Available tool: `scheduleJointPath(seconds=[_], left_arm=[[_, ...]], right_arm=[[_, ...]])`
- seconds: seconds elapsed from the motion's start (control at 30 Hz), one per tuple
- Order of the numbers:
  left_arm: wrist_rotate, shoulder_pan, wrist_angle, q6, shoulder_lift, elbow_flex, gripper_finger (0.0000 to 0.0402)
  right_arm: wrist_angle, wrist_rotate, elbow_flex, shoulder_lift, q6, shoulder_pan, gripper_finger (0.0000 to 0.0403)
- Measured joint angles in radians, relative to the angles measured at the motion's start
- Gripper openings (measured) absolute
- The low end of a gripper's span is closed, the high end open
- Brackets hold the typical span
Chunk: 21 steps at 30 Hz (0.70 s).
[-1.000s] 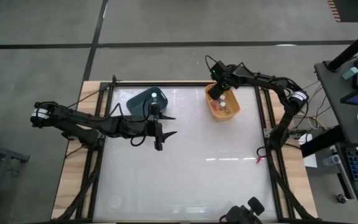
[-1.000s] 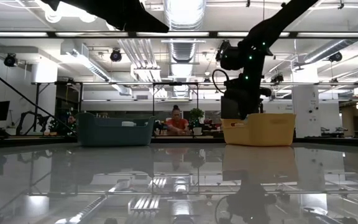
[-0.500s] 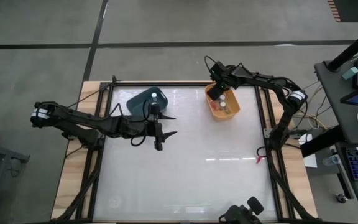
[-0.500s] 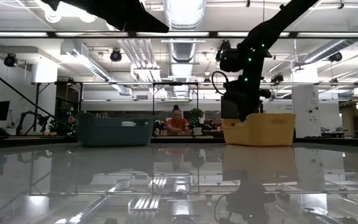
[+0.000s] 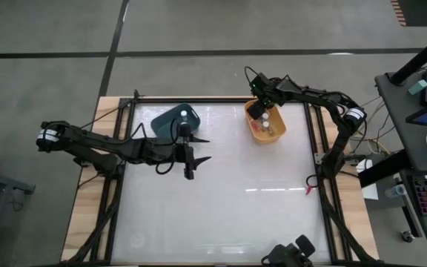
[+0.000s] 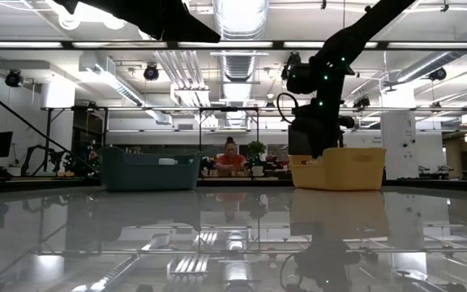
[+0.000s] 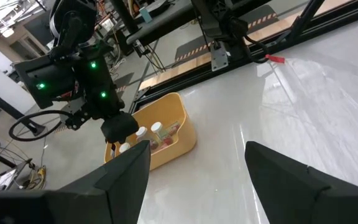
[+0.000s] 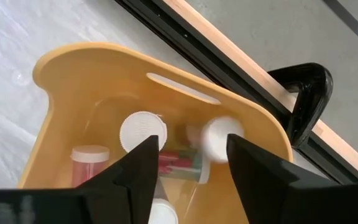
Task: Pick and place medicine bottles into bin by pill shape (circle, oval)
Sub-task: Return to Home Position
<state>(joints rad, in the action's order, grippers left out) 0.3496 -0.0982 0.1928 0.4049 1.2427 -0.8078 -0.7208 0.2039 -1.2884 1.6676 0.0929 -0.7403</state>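
White glossy table (image 5: 221, 208): I log small white-capped medicine bottles (image 8: 143, 132) in the yellow plastic tub (image 8: 73, 81), probably light, rigid, slick, best pinched mid-body; right pincer (image 8: 190, 149) above, left pincer (image 5: 208, 148) aside, both apart.

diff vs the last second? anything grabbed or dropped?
Barely anything. The right gripper, open, hangs over the yellow bin; in the low view its wrist shifted a touch, then held. Nothing was taken or let go. The left gripper, open beside the teal bin, and the bottles in the yellow bin stayed put.
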Motion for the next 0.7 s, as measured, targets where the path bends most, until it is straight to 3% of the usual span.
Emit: scheduleJointPath(seconds=[0.4, 0.7], left_arm=[[0.0, 0.0, 0.0, 0.0, 0.0, 0.0, 0.0246], [0.0, 0.0, 0.0, -0.001, 0.0, 0.0, 0.0246]], right_arm=[[-0.015, -0.001, 0.0, -0.049, 0.014, 0.011, 0.0198], [-0.038, -0.001, 0.008, -0.172, 0.034, 0.123, 0.0199]])
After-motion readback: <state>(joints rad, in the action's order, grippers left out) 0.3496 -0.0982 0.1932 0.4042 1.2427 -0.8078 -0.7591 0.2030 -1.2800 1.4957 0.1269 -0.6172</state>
